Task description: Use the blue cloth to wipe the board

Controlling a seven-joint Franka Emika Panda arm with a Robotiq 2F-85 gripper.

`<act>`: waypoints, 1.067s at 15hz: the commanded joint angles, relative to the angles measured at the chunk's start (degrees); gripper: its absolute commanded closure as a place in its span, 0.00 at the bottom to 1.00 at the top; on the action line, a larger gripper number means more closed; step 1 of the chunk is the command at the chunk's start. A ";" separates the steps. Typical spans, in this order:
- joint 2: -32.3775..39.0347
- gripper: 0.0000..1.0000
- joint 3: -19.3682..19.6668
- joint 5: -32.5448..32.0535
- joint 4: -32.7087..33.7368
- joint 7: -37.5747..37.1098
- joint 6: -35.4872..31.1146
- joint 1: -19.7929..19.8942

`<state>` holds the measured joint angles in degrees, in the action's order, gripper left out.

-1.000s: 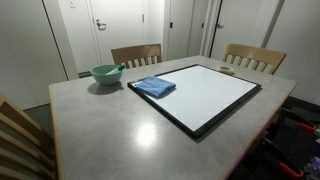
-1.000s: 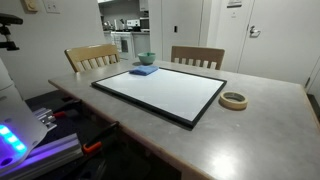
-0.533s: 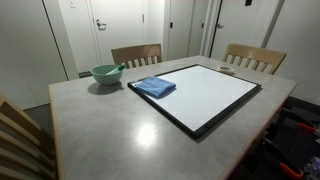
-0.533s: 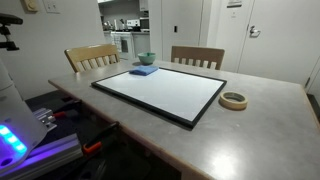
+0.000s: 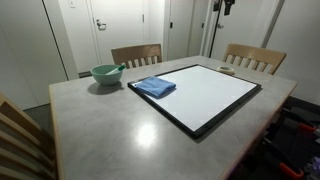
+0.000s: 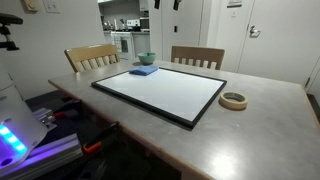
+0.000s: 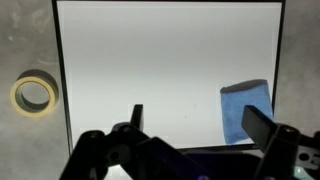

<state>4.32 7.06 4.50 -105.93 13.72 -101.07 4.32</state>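
The board (image 5: 205, 95) lies flat on the grey table, white with a thin black frame; it also shows in an exterior view (image 6: 165, 90) and fills the wrist view (image 7: 160, 70). The blue cloth (image 5: 154, 87) lies folded on the board's corner nearest the bowl, seen in both exterior views (image 6: 143, 71) and in the wrist view (image 7: 246, 111). My gripper (image 7: 197, 125) hangs high above the board, jaws wide open and empty. Only its fingertips show at the top edge of both exterior views (image 5: 221, 6) (image 6: 167, 4).
A pale green bowl (image 5: 106, 74) stands on the table beside the cloth corner. A roll of tape (image 6: 233, 100) lies off the board's opposite side, also in the wrist view (image 7: 34, 93). Wooden chairs (image 5: 136, 55) (image 5: 254, 58) stand along the far edge.
My gripper's fingertips have come into view at the top of both exterior views. The cloth, board, bowl and tape have not moved.
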 commanded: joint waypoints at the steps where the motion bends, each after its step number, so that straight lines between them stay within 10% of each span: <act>1: 0.80 0.00 -1.19 -0.07 0.65 -0.12 0.02 0.61; 9: 7.54 0.00 -3.92 1.35 2.57 -7.75 -10.63 -1.55; 16: 18.03 0.00 -9.83 5.12 6.34 1.42 -17.27 -2.40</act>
<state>18.11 -1.11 7.38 -103.28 10.55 -118.06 1.18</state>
